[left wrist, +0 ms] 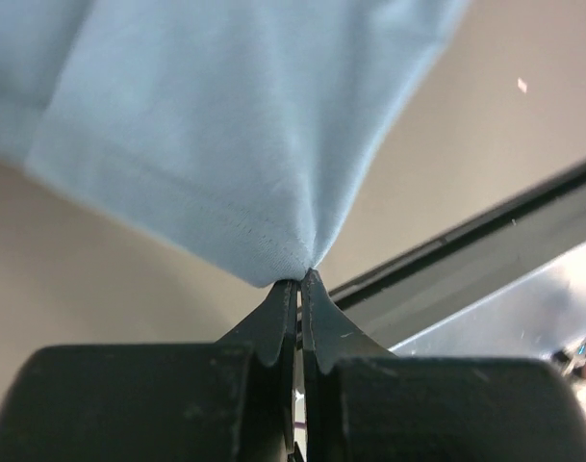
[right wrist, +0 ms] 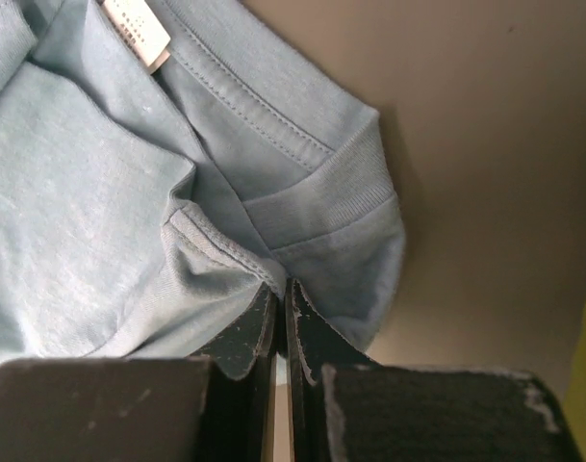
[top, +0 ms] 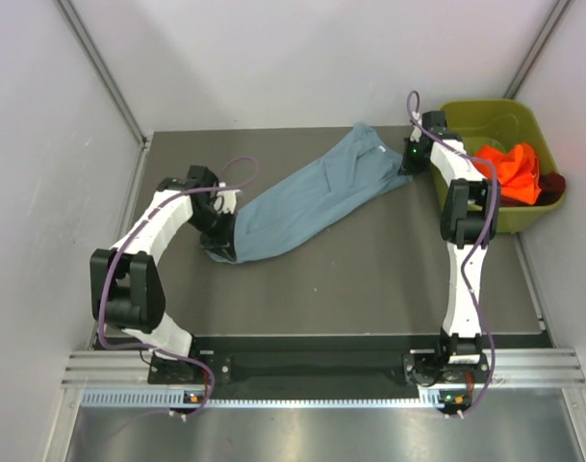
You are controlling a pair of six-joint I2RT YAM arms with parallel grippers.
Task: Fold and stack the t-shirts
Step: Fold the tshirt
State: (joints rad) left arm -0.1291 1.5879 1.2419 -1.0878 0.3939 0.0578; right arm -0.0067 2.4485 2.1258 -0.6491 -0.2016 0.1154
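On my overhead view the blue-grey t-shirt [top: 312, 197] lies bunched into a long band across the dark table [top: 350, 289], running from about 8 o'clock near my left arm up to about 1 o'clock by my right arm. My left gripper [top: 220, 243] sits at the 8 o'clock end. Its wrist camera shows the two black fingers [left wrist: 273, 322] pressed together with a hemmed corner of the blue cloth pinched at their tips, the fabric fanning up and away toward 12 o'clock and lifted off the table surface there. My right gripper [top: 410, 162] is at the 1 o'clock end. Its wrist camera shows the jaws closed on a fold of cloth just beside the ribbed collar [right wrist: 345, 192], with the white neck label [right wrist: 137, 29] up at 11 o'clock in that view. On the table's 2 o'clock corner stands the olive-green bin [top: 485, 111]. The orange t-shirt [top: 512, 171] is heaped inside it, and the dark maroon t-shirt [top: 554, 183] peeks out at its 3 o'clock side, mostly hidden.
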